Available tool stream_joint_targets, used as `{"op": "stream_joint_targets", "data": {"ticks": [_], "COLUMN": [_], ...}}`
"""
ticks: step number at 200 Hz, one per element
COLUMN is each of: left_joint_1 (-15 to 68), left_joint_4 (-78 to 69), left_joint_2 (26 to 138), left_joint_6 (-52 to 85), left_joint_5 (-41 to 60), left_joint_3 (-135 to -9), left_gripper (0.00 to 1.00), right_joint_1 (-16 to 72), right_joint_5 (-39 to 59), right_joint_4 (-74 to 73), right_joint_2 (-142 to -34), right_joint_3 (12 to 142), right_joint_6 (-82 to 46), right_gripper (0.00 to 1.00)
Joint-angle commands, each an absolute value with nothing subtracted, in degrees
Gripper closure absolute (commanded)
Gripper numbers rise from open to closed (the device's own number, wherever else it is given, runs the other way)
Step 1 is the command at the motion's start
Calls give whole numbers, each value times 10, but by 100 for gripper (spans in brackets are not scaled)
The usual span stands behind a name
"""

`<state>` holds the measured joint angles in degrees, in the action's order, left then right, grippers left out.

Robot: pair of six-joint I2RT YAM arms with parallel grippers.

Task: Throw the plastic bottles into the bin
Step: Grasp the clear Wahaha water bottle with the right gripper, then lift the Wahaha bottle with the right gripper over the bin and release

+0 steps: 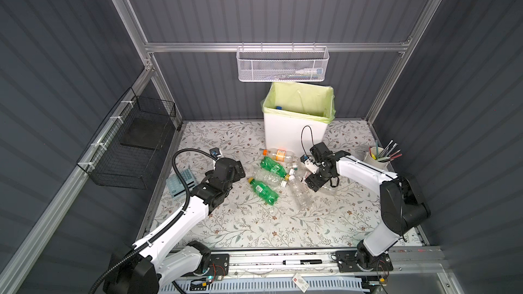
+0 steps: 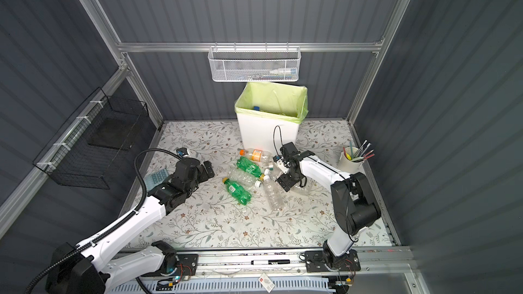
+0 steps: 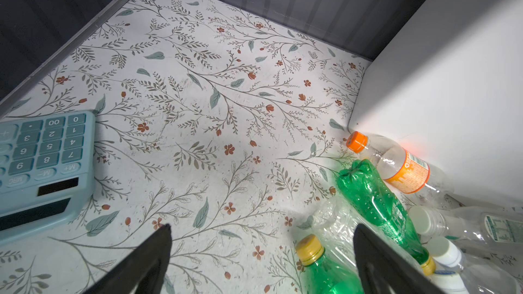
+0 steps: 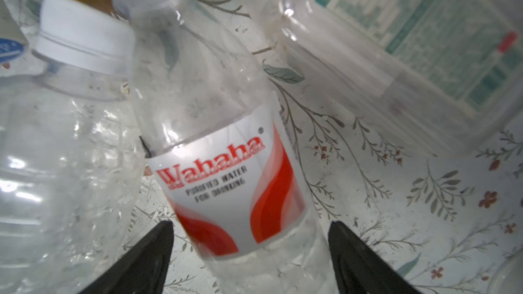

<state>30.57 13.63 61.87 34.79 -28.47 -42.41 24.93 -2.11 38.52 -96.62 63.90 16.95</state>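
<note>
Bottle [image 4: 226, 182] inside right gripper [image 4: 250, 222], jaws wide

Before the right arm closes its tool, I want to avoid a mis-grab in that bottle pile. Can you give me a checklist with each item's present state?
1. Red-labelled bottle lies between the fingers of the right tool: ok.
2. Fingers touching that bottle: not ok, gaps show on both sides.
3. Crinkled clear bottle clear of the nearer finger: cannot tell.
4. Bin opening has room: ok, little shows inside the bag.
5. Left tool open and empty: ok.
</note>
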Motion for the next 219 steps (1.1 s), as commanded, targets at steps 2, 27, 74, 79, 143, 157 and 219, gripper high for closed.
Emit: {"op": "stream_joint_targets", "data": {"ticks": [2, 27, 74, 79, 143, 157, 219], "left_joint_1": [301, 300, 299, 299, 298, 298, 296], "left_joint_4": [149, 151, 156, 156, 157, 157, 155], "left_joint_2": [607, 607, 607, 608, 612, 612, 613], "left_joint_6": [352, 351, 349, 349, 353, 354, 363], "left_joint_5": [-286, -286, -285, -284, -279, -277, -276], "left_joint_3": [-418, -418, -420, -420, -422, -421, -414], "left_gripper": [0, 0, 0, 0, 0, 0, 0], "right_joint_1": [256, 259, 263, 263, 262, 263, 241], "right_joint_5": [-27, -37, -57, -59, -23, -13, 21], "right_joint_4": [407, 411, 412, 412, 410, 409, 382], "right_joint_2": [-986, -1005, -1017, -1016, -965, -937, -741], "right_joint_3": [660, 666, 670, 670, 664, 662, 681], "right_joint_6": [177, 179, 183, 182, 174, 172, 140], "right_gripper": [16, 21, 28, 30, 39, 39, 45]}}
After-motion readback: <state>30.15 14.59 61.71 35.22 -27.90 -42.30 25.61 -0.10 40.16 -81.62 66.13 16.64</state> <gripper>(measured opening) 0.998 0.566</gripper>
